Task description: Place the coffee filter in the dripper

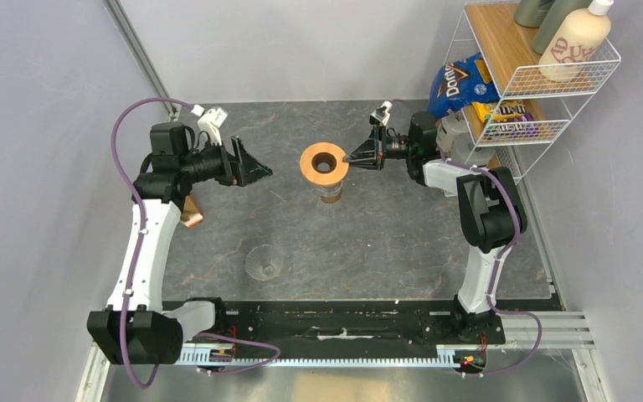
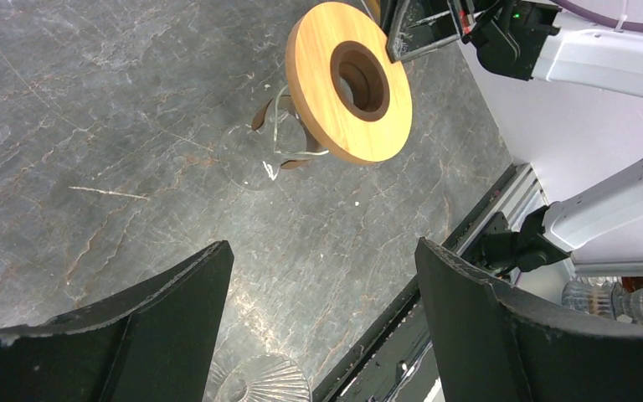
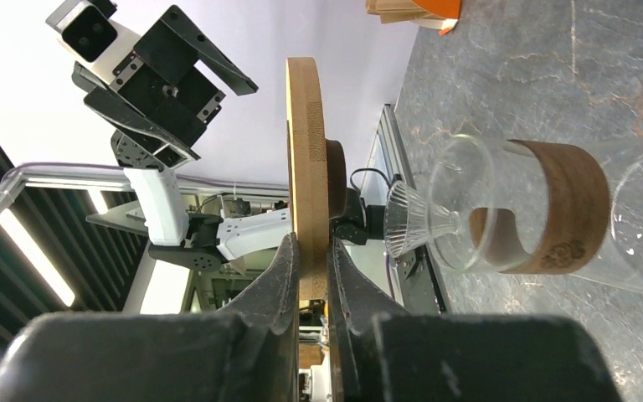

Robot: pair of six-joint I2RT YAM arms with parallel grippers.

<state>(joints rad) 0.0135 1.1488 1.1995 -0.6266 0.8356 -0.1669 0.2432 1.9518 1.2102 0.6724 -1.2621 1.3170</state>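
The dripper's wooden ring collar (image 1: 324,163) is pinched by its rim between the fingers of the right tool (image 3: 310,251). It is held level above a glass carafe (image 1: 331,194) with a brown band, clear of the carafe's mouth. The left tool (image 2: 322,251) hangs to the ring's left, fingers wide apart, holding nothing. Nearer the arm bases, the ribbed glass cone (image 1: 266,263) sits alone on the bench (image 1: 385,243), well apart from the ring. The coffee filter (image 1: 190,204) lies at the bench's left side beside an orange packet (image 1: 192,220), partly hidden behind the left arm.
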